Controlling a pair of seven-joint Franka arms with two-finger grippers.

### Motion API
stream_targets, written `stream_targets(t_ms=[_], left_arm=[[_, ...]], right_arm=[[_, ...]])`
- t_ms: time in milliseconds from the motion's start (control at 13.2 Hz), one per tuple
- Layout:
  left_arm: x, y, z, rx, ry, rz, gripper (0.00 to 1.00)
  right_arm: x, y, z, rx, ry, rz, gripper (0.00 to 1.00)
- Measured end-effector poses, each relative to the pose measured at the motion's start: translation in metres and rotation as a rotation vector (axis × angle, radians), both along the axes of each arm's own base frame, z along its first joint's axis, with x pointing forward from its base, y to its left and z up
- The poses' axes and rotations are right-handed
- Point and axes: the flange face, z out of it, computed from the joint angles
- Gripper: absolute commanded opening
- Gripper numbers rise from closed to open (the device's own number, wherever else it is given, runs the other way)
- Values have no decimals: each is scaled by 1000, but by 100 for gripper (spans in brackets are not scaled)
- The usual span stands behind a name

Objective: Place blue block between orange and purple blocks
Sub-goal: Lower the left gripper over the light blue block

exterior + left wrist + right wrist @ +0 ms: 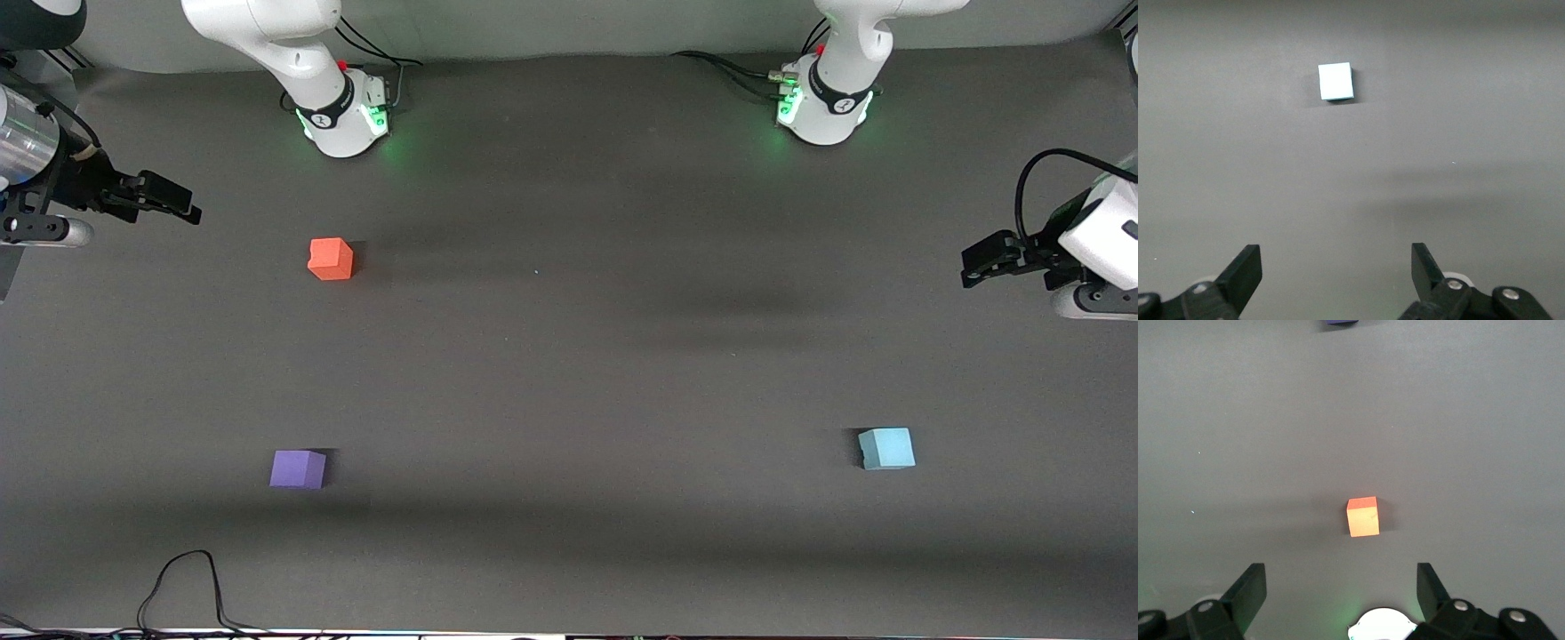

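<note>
The light blue block sits on the dark table toward the left arm's end, near the front camera; it also shows in the left wrist view. The orange block sits toward the right arm's end and shows in the right wrist view. The purple block lies nearer the front camera than the orange one; only its edge shows in the right wrist view. My left gripper hangs open and empty at the table's end. My right gripper hangs open and empty at its own end.
The two arm bases stand along the table's back edge with cables beside them. A black cable loops onto the table at the edge nearest the front camera. The right arm's base shows between its fingers.
</note>
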Motion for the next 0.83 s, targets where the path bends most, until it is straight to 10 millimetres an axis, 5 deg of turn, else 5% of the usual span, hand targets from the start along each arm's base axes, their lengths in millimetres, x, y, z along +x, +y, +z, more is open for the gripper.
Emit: stream_targets(t_ms=[832], left_arm=[[0,8,-2,-7,1,16,100]], right_arm=[[0,3,0,-1,0,6,100]])
